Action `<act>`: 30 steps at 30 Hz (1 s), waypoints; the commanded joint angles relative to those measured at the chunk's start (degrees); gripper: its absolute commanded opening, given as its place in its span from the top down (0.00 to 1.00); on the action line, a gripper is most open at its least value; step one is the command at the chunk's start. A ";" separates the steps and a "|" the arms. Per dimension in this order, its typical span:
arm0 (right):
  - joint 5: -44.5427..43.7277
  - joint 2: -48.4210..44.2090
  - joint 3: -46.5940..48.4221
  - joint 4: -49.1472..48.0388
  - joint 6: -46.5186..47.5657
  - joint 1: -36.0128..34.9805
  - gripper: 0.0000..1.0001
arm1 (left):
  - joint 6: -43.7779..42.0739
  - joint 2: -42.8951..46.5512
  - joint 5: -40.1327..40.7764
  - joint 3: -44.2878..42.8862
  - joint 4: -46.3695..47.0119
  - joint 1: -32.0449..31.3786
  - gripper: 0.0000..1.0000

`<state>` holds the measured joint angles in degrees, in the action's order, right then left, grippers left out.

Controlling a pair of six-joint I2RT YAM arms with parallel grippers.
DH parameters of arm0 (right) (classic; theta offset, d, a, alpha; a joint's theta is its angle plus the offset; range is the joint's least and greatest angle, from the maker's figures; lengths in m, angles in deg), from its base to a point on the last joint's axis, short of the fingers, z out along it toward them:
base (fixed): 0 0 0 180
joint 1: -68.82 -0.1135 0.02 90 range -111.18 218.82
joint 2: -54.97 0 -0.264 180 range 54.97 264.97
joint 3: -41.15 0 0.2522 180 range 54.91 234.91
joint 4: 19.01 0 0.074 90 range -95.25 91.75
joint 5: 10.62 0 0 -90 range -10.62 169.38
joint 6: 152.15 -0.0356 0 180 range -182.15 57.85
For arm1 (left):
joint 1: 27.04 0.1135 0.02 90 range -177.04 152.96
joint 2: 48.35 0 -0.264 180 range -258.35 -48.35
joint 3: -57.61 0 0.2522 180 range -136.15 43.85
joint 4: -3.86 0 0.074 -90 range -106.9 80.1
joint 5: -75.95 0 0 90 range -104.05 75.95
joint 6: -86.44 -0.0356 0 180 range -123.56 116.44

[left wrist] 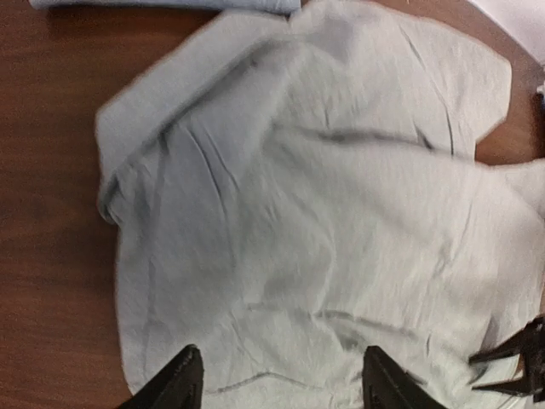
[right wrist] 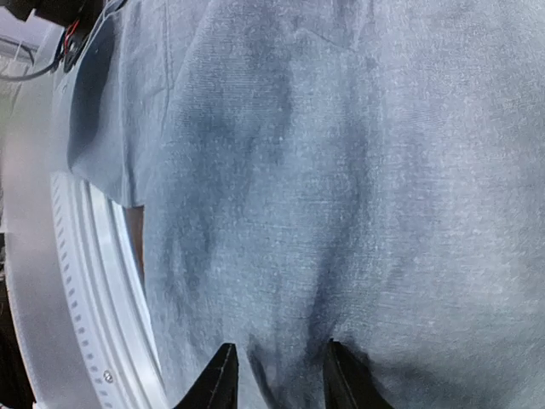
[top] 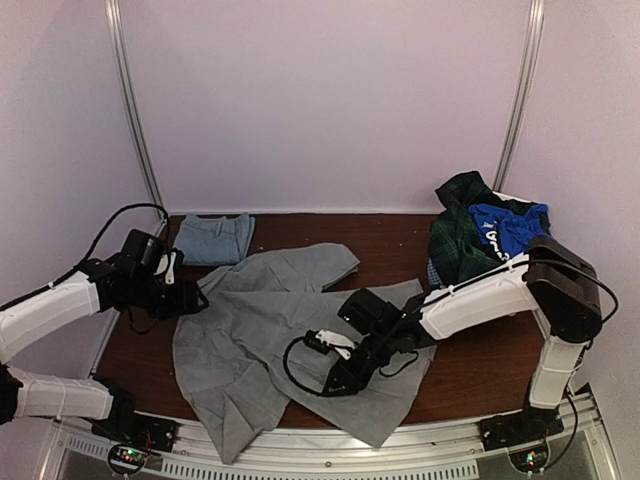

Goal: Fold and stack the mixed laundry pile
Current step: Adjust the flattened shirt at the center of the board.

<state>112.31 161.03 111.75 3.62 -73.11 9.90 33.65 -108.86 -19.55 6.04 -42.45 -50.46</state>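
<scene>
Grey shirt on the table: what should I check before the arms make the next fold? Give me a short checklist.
1. Grey shirt lying flat: not ok, creased, hem draped over the near rail.
2. Left gripper open above the shirt: ok.
3. Right gripper hold on the cloth: cannot tell.
4. Folded stack neat, back left: ok.
5. Laundry pile away from both grippers: ok.

Dark wooden table (top: 395, 232) between pale lilac walls (top: 330, 100) — two slim metal poles (top: 133, 100) in the back corners
</scene>
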 commanded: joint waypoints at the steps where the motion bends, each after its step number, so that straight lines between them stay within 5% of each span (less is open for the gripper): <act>1: 3.52 -3.64 -2.22 9.92 -0.93 3.19 0.64 | -4.03 -4.56 -0.74 -7.72 2.38 6.45 0.30; 6: -2.15 -7.07 3.63 13.93 1.04 12.51 0.59 | -9.86 -17.64 -0.95 -17.82 5.07 9.09 0.24; 11: -5.89 -3.90 7.60 16.57 3.72 14.01 0.49 | -11.99 -27.63 -5.67 -20.31 5.99 9.05 0.24; 16: -7.34 0.26 7.76 16.12 5.37 15.10 0.48 | -11.32 -30.55 -5.36 -16.52 7.16 9.01 0.38; 26: -9.70 5.25 11.73 19.07 11.98 16.40 0.47 | 2.58 -14.42 -5.53 5.49 8.39 9.80 0.84; 30: -5.13 4.32 12.75 20.86 15.11 16.27 0.46 | 6.03 -1.81 -0.92 7.50 0.87 12.00 0.92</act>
<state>105.29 164.82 123.77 19.86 -62.49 26.03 33.98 -120.00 -24.69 12.62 -35.85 -40.80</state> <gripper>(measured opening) 0.537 0.102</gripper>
